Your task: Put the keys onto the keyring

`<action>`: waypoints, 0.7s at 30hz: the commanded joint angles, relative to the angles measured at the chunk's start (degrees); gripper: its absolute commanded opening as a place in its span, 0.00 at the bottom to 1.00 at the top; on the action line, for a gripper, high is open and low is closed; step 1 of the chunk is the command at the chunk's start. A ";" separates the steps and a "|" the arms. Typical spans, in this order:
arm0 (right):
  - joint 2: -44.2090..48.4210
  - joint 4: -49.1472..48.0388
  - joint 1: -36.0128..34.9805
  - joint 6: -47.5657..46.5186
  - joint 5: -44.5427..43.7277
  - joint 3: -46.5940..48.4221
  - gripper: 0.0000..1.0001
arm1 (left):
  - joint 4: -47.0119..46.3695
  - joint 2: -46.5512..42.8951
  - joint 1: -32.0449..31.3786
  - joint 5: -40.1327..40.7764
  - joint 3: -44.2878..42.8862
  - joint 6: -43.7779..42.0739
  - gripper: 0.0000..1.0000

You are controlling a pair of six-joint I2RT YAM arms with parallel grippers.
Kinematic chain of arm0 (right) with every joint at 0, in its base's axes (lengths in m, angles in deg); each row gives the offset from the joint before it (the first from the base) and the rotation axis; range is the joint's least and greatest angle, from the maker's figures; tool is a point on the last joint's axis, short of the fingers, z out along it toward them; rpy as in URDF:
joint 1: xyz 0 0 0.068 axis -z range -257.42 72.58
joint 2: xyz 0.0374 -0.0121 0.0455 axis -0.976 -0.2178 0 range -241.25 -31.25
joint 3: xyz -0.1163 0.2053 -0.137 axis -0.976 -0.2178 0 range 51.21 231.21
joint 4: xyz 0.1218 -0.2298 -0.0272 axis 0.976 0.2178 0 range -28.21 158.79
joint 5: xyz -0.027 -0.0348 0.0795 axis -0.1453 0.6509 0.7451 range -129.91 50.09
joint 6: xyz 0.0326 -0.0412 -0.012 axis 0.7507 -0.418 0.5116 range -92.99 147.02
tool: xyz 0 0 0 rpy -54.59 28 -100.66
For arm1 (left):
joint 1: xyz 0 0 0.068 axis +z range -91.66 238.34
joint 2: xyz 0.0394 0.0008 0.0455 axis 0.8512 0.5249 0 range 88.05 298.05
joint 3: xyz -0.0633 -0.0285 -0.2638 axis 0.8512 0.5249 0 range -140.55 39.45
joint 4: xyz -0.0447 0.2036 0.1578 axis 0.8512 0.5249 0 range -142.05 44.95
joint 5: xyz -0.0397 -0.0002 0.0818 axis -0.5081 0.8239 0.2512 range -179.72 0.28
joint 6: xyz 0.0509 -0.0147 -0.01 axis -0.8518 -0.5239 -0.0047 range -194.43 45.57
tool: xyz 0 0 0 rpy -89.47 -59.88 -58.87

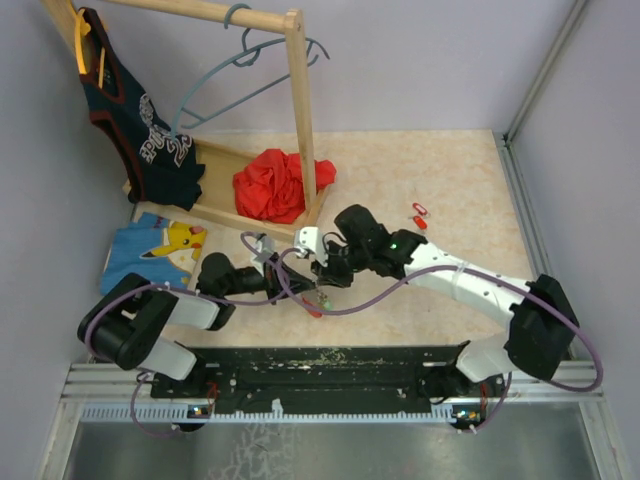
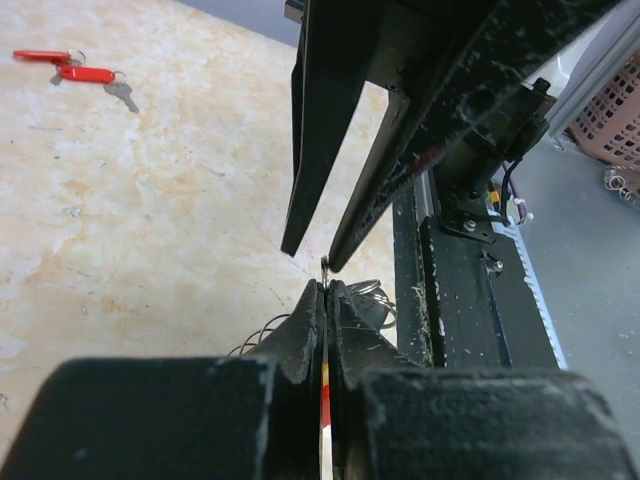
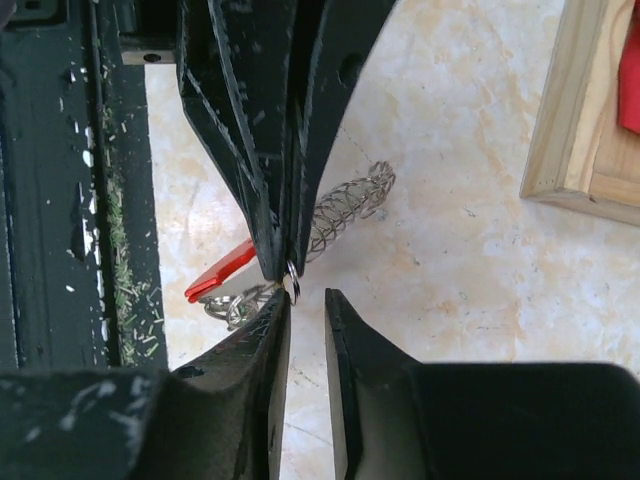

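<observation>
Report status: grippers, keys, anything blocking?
Left gripper shut on small ring of red-tagged key. Right gripper open, tips beside that ring. Two red keys lie apart on table. Nothing between the tips.

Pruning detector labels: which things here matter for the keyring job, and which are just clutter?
Job: ring pinched in left claw; open right claw facing it; red tag beside the ring; two red keys farther off.
Clutter: rack, jersey, red cloth, Pikachu shirt.
</observation>
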 commanded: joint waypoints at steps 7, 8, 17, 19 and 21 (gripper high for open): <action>9.71 -20.28 7.45 5.72 14.72 -13.37 0.22 | -10.56 0.23 0.13 0.01 1.20 2.55 0.00; 10.05 -22.22 7.84 5.97 15.59 -14.81 0.22 | -10.60 0.18 0.13 0.01 1.24 2.48 0.00; 9.18 -35.01 8.51 6.94 18.34 -21.47 0.19 | -11.73 0.76 0.12 0.02 1.37 2.55 0.00; 8.78 -36.09 8.50 7.40 18.77 -21.86 0.19 | -11.73 0.98 0.11 0.09 1.55 2.29 0.00; 8.99 -37.91 8.49 8.04 18.83 -22.70 0.19 | -11.79 1.28 0.16 0.15 1.56 2.04 0.00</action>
